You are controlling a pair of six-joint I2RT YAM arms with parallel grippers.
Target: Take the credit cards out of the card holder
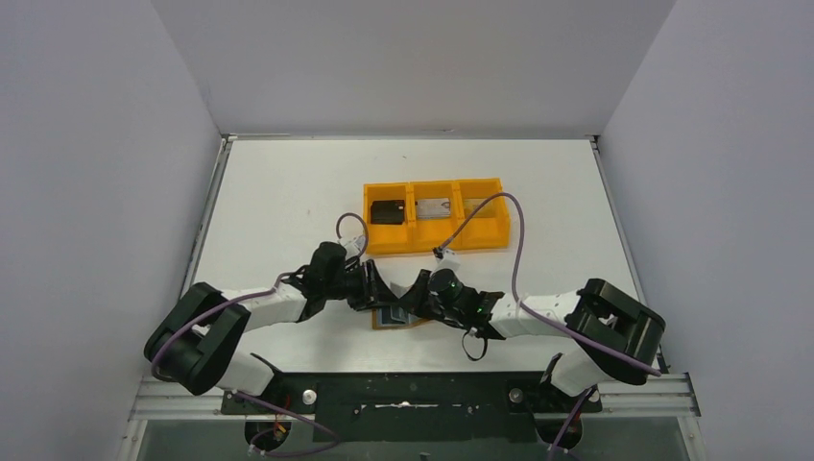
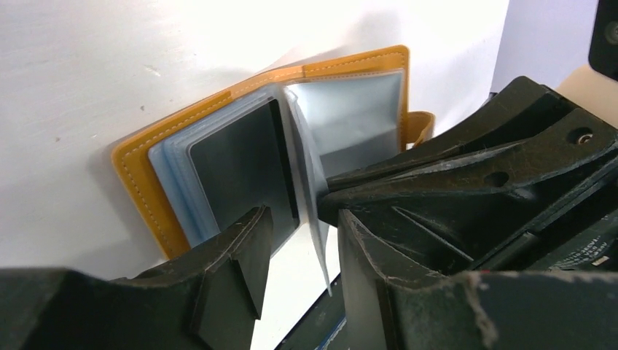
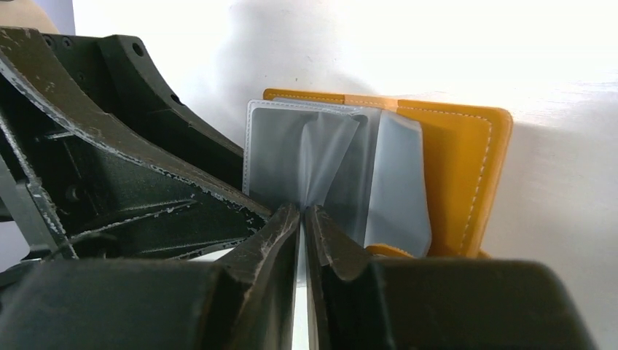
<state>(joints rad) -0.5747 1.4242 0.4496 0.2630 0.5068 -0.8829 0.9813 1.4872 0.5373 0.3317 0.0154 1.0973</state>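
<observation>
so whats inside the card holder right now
The open card holder shows clear sleeves, one holding a dark card. Whether the sleeves beneath hold more cards is covered.

Right gripper [image 3: 302,219] pinches a clear sleeve [image 3: 324,153] of the open card holder [image 3: 466,168]; left gripper [image 3: 109,160] open around the raised sleeve

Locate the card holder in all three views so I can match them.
Top external: card holder low centre, between the two gripper heads, mostly hidden.
Left wrist: card holder centre-left, lying open, tan cover outermost.
Right wrist: card holder centre to right, open, tan cover at right.
Shared landmark: the right gripper, pinching a clear sleeve; that sleeve stands up mid-frame in the left wrist view.
</observation>
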